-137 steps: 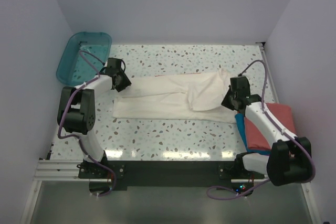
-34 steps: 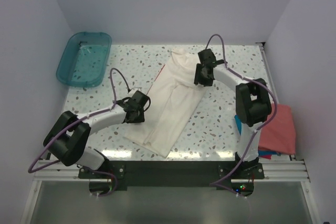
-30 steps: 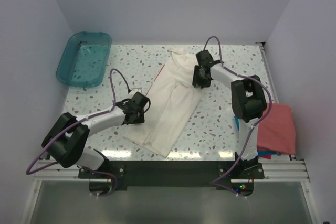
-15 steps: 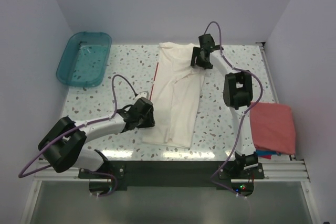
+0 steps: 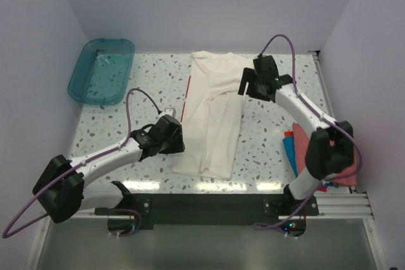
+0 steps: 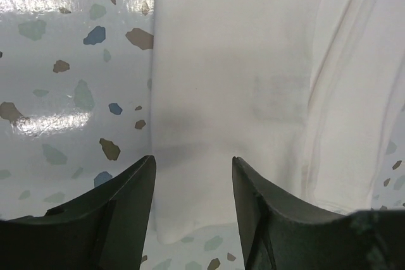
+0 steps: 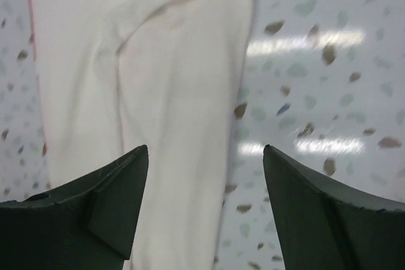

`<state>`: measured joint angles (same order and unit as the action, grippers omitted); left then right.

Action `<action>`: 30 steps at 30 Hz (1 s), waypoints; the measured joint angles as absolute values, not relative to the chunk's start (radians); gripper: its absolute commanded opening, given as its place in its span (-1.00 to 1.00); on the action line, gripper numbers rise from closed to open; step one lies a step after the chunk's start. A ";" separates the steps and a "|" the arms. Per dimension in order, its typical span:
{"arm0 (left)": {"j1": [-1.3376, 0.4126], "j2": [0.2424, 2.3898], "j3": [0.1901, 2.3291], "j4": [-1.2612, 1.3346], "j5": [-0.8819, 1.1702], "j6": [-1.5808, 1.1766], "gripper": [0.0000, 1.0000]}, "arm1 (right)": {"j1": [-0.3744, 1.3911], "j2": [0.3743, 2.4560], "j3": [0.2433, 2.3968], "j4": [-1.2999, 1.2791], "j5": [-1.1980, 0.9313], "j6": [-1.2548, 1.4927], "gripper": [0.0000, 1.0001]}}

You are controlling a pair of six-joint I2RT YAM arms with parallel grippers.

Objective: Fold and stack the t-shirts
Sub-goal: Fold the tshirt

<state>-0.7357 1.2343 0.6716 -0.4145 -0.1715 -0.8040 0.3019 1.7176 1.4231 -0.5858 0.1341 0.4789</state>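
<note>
A cream-white t-shirt (image 5: pixel 212 115) lies flat as a long narrow band running from the back of the table to the front, with a thin red line (image 5: pixel 185 96) along its left edge. My left gripper (image 5: pixel 177 138) hovers open over its near left corner; in the left wrist view the left gripper (image 6: pixel 192 159) has both cloth (image 6: pixel 234 80) and tabletop beneath its fingers. My right gripper (image 5: pixel 243 85) is open at the shirt's far right edge; the right gripper (image 7: pixel 205 148) straddles that cloth edge (image 7: pixel 158 93). A salmon-red t-shirt (image 5: pixel 302 142) lies over a blue one (image 5: pixel 290 153) at the right, partly hidden by the right arm.
A translucent teal tub (image 5: pixel 101 67) stands at the back left corner. Speckled tabletop (image 5: pixel 126 99) shows on both sides of the cream shirt. White walls close in the left, back and right. The arms' black base rail (image 5: pixel 202 203) runs along the near edge.
The cream shirt swung from a diagonal to straight front-to-back. Both grippers opened and let go of it. The right gripper drew back off its far end toward the right.
</note>
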 measured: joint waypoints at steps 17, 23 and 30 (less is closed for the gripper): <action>-0.736 1.084 0.455 -0.432 -0.078 -0.793 0.01 | 0.959 1.143 0.627 -0.556 0.112 0.913 0.37; -0.736 1.055 0.436 -0.421 -0.072 -0.794 0.01 | 1.011 1.163 0.590 -0.511 0.113 1.005 0.35; -0.736 1.056 0.430 -0.403 -0.070 -0.794 -0.01 | 1.015 1.179 0.533 -0.445 0.114 1.083 0.28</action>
<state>-0.7357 1.0561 0.4305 -0.4026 -0.0704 -0.7940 1.0153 1.1790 0.5327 -0.4446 0.1139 1.0832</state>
